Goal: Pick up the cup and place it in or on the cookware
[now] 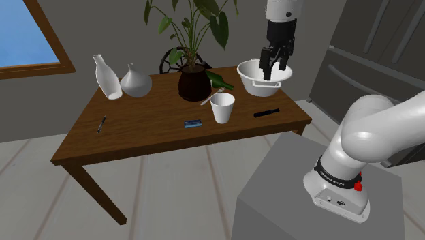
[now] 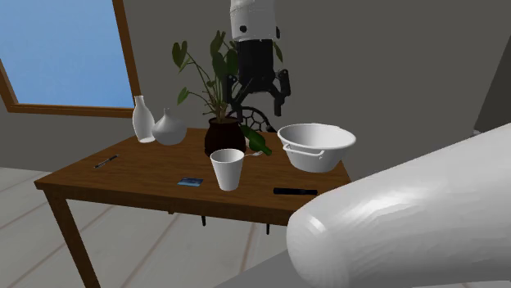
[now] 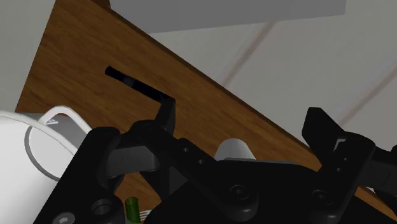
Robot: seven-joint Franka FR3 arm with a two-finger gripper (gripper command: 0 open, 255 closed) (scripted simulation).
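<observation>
The black gripper [image 1: 274, 70] is shown with its two fingers spread apart and nothing clasped between them. In the shoulder view it is hung just over the white cookware [image 1: 264, 78], a wide bowl with a handle, and contact cannot be ruled out there. In the second exterior view the gripper [image 2: 262, 92] is seen raised clear of the cookware [image 2: 316, 146], with open space between them.

In the wrist view, bare wooden table [image 3: 95, 44] and a black marker [image 3: 137, 86] are seen past the gripper [image 3: 242, 113], and the cookware [image 3: 25, 137] is glimpsed beside one finger.

The white cup [image 1: 222, 108] is stood upright on the table [image 1: 136, 136], lower than the jaws and off to one side, near the cookware but apart from it. The marker [image 1: 266, 112] is laid below the jaws, beside the cup.

A leafy plant in a dark pot [image 1: 195, 83] is placed beyond the cup, its leaves crowding close to the gripper in the second exterior view. A green bottle [image 1: 219, 80] is laid between pot and cookware. Farther from the jaws are two white vases [image 1: 107, 76], a small blue object [image 1: 193, 123] and a pen [image 1: 101, 123].
</observation>
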